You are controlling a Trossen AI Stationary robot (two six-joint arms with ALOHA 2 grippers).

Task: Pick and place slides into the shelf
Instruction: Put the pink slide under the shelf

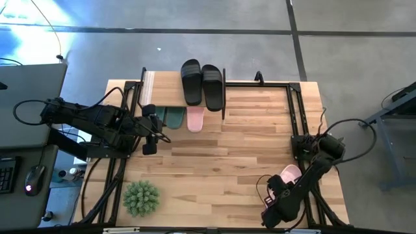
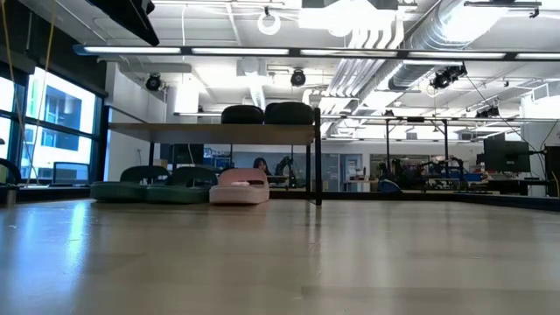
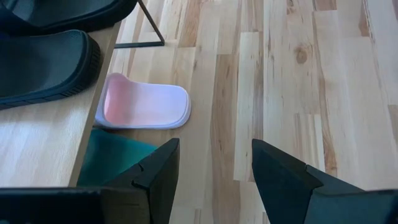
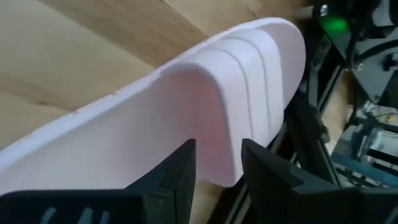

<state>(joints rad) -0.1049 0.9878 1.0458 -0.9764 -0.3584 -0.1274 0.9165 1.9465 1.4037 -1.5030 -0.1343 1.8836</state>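
Right gripper (image 4: 217,165) at bench 5 o'clock, jaws spread astride the strap of the last pink slide (image 4: 205,93), near the bench (image 1: 247,162) edge. Judgement: centre jaws on strap, pinch firmly before lifting, avoid frame rails. Left gripper (image 3: 214,165) waits at 9 o'clock, jaws spread. Far, 12 o'clock: shelf (image 1: 151,81), black pair on top, green pair and one pink slide beneath.
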